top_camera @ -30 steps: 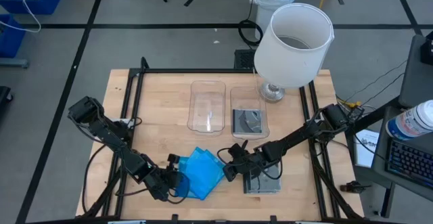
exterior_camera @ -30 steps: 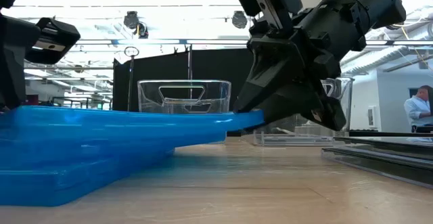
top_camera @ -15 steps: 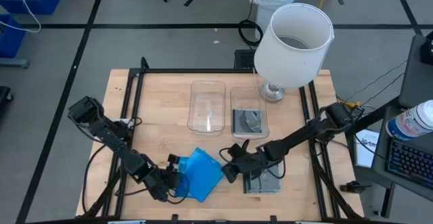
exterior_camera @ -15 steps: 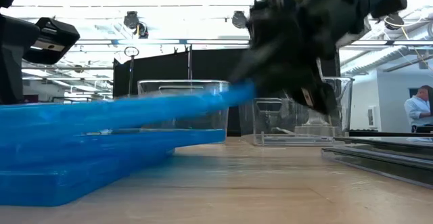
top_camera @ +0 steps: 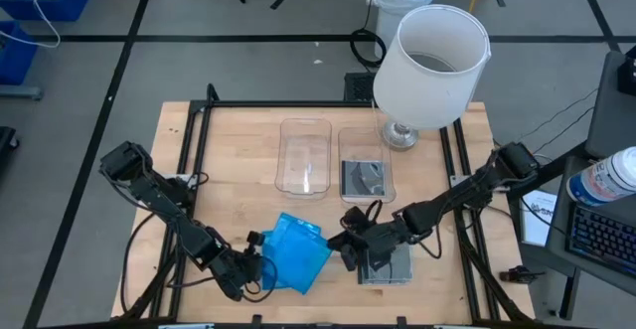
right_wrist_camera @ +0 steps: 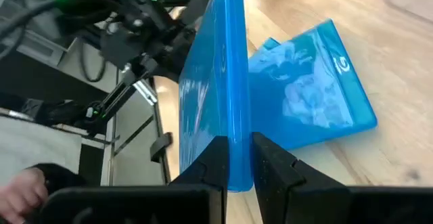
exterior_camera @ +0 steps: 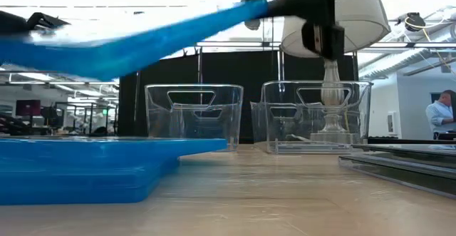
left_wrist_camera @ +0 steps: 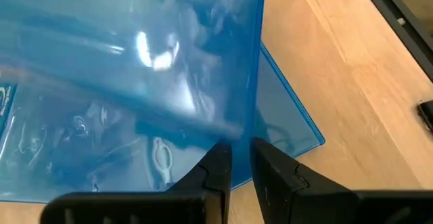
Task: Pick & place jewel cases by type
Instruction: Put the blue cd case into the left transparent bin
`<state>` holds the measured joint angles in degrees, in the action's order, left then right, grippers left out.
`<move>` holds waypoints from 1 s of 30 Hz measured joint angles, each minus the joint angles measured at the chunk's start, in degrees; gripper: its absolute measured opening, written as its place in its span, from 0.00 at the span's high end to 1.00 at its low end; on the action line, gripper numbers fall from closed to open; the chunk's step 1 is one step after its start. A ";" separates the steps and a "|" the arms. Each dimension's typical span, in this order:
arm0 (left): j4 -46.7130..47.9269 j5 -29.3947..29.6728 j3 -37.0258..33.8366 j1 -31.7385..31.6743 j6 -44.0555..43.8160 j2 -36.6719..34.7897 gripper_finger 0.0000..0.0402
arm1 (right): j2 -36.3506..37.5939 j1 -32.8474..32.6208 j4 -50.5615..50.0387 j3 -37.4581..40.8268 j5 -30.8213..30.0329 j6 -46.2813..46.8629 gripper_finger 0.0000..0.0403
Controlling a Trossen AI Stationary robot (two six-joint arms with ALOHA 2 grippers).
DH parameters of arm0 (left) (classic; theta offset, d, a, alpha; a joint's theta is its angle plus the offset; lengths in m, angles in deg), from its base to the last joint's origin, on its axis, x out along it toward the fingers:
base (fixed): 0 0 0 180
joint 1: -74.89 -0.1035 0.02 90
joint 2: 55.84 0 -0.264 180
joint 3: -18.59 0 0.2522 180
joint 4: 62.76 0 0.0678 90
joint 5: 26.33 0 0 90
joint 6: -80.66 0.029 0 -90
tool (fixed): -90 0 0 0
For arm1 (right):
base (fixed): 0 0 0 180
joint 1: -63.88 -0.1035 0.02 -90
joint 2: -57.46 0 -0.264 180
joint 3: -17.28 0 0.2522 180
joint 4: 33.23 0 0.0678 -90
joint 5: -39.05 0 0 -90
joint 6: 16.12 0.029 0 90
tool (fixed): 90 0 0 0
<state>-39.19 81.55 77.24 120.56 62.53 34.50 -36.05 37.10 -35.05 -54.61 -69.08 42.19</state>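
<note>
A bright blue jewel case (top_camera: 300, 246) hangs in the air between my two grippers, above the other blue cases (exterior_camera: 85, 166) stacked flat on the table near its near edge. My left gripper is part open and does not hold it, my right gripper is shut on its right end. In the low view the case (exterior_camera: 142, 36) slopes, with its right end higher. A stack of clear and dark grey cases (top_camera: 388, 265) lies just right of my right gripper. Another grey case (top_camera: 365, 178) lies flat in the right clear bin. My left gripper (left_wrist_camera: 241, 158) is part open near the lifted blue case's left edge (left_wrist_camera: 245, 130), coming steeply down from the table's left. That end is clear of the stack below. My right gripper (right_wrist_camera: 237, 155) pinches the same case at its right edge (right_wrist_camera: 231, 132) between the two fingers, coming from the table's right. The case is lifted clear and this end (exterior_camera: 249, 9) is the higher one.
Two clear bins stand side by side mid-table: the left bin (top_camera: 305, 130) holds nothing, the right bin (top_camera: 366, 136) holds the grey case. A lamp with a white shade (top_camera: 432, 66) stands at the far right. Black rails (top_camera: 199, 160) frame the table top.
My right gripper has gone up with the top blue case. My right gripper rose and tipped up the right end; then the left end followed. The case, which lay on the blue stack, now hangs clear above it, sloping with its right end higher. The stack has stayed put.
</note>
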 joint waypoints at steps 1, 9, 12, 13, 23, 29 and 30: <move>0.00 -0.02 0.01 0.00 0.05 0.00 0.84 | 0.43 0.00 0.36 0.00 -0.04 -0.61 0.91; -0.31 0.13 0.00 0.00 0.43 0.00 0.84 | 8.39 1.63 0.05 0.00 -1.56 -10.46 0.91; -0.33 0.15 0.02 0.00 0.44 -0.02 0.84 | 13.03 3.94 -0.21 0.00 -1.44 -14.59 0.91; -0.31 0.15 0.00 0.00 0.46 -0.02 0.84 | 14.59 4.91 -0.40 -0.06 -1.43 -15.94 0.92; -0.59 0.16 0.00 0.00 2.33 -0.02 0.84 | 20.33 17.85 -24.11 -11.22 -0.43 -29.63 0.92; -0.69 0.62 0.00 0.00 2.97 -0.03 0.84 | 15.54 28.16 -36.69 -22.42 5.78 -37.23 0.92; -0.70 0.62 0.00 0.00 3.01 -0.03 0.84 | 14.48 29.91 -38.14 -23.77 7.37 -38.24 0.92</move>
<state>-39.89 82.17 77.24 120.56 65.54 34.47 -21.57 67.00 -73.20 -78.37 -61.70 3.96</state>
